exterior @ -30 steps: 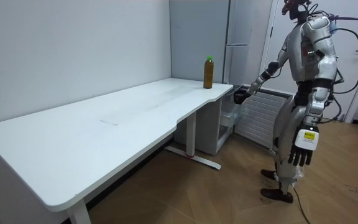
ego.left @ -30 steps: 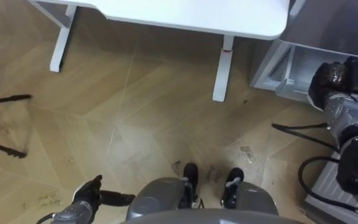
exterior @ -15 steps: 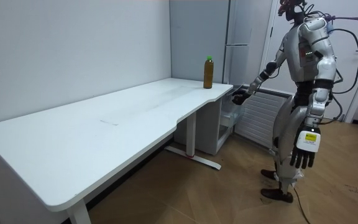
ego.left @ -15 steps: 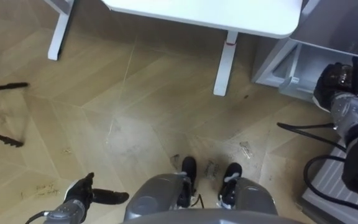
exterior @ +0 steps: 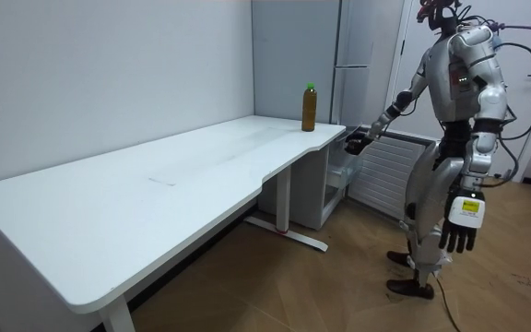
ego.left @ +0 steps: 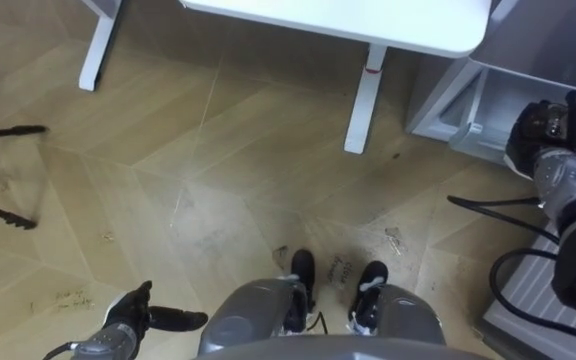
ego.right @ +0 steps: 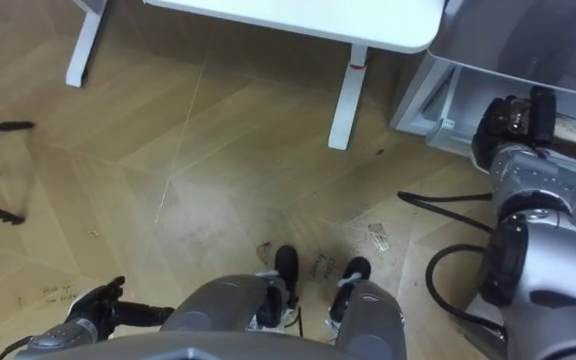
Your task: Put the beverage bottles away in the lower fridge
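Observation:
A brown drink bottle with a green cap (exterior: 309, 108) stands upright on the far corner of the white table (exterior: 155, 189), close to the tall grey fridge (exterior: 362, 46). I stand on the wooden floor beside that corner, facing the fridge's open lower compartment (ego.left: 483, 95). My right hand (ego.left: 545, 130) is stretched out at the mouth of that compartment, level with the table edge in the room view, and holds another bottle. Low beside my leg hangs my left hand (ego.left: 131, 320), open and empty.
The table's white leg (ego.left: 363, 100) stands just ahead of my feet. A white radiator (exterior: 381, 180) runs along the wall to the right of the fridge. Black tripod legs (ego.left: 8, 130) lie on the floor at the left. A second table leg (ego.left: 96, 45) is further left.
My left arm has swung a little back and outward at my side. My head camera has shifted slightly. The right hand stays at the fridge and the bottle has not moved.

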{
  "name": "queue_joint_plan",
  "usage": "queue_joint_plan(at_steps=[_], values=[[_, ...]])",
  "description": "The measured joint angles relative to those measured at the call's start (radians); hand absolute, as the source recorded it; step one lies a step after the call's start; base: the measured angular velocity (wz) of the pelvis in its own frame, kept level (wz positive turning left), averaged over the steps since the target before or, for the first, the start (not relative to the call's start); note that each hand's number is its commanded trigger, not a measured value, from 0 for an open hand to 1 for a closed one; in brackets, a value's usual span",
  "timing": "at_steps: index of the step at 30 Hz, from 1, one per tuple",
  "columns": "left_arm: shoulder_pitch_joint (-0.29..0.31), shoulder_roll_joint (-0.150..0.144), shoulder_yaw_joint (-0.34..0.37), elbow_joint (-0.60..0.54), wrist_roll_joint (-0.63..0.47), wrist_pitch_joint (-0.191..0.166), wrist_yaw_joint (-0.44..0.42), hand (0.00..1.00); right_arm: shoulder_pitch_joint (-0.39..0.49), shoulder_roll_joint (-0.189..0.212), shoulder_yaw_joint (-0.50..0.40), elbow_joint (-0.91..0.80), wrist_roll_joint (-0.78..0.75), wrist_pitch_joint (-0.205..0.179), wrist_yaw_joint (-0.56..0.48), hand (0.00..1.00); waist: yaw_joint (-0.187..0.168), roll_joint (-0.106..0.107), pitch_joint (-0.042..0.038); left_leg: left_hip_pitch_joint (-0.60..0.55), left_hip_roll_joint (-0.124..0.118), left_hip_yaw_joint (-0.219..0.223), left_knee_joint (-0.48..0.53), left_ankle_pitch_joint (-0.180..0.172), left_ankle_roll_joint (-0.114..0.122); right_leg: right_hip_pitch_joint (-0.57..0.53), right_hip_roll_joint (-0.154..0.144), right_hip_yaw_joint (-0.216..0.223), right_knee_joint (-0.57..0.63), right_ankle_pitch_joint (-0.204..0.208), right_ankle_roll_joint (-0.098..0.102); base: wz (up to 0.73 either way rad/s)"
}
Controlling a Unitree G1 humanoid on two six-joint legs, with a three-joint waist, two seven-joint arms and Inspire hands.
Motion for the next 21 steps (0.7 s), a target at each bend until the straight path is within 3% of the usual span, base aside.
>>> queue_joint_plan(at_steps=[14,18,21], values=[[0.001,0.006,0.0,0.0,0.012,0.001,-0.033,0.0,-0.004,-0.011,0.009,0.026,-0.078,0.014,0.001,0.0,-0.004,-0.012,0.0006,-0.001,0.0,0.001,-0.003,0.001,0.001,-0.001,-0.001,0.0,0.001,0.0,0.0,0.0],[0.0,0.021,-0.007,0.001,0.021,0.001,-0.035,0.0,-0.004,-0.035,0.081,0.048,-0.14,0.03,0.007,0.0,-0.004,-0.021,0.0051,-0.001,0.0,0.0,-0.002,0.001,0.001,-0.003,-0.001,-0.001,0.006,-0.002,-0.001,0.0],[0.0,0.04,-0.046,0.002,0.022,0.011,-0.034,0.0,-0.004,-0.065,0.187,0.067,-0.176,0.043,0.026,0.0,0.0,-0.029,0.0053,-0.003,0.0,0.0,-0.002,0.001,0.001,-0.007,-0.001,0.001,0.006,-0.003,-0.001,0.0]])
